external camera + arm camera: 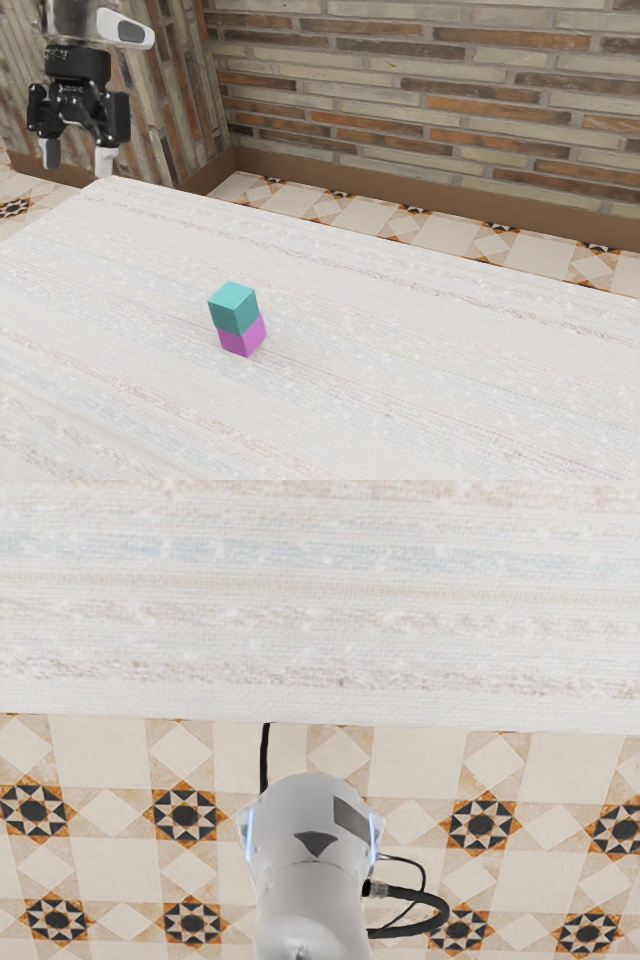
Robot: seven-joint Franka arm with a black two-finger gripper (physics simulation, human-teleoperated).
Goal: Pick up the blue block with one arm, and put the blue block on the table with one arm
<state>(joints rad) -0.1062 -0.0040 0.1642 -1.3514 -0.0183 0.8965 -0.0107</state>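
Brick walls (420, 80) stand behind the pale, streaked table (400, 350), with patterned tiles (115, 810) on the floor beyond its edge. At the exterior view's upper left, my fingers (78, 160) hang high by the table's corner, spread wide apart with nothing between them. The blue block (234, 308), more of a blue-green, sits on top of the pink block (243, 338), well in from the table's edges and well apart from me.

I take it for a small, light, stiff cube, wood or hard plastic perhaps, that won't squash or bend under a firm pinch. Its faces look flat and plain, with no handle or lip, so I should close on two opposite upright sides, near the middle, with my fingers turned square to them. Catching it by the corners could make it twist or slip out.

How low I reach matters: my tips should stop above the seam, or I may pinch the pink block too. Nothing visible fastens the two together, so a sideways nudge could topple the stack. I'd judge the first step is to come over it from above, grip evenly, and lift straight up before setting it down flat on the table.
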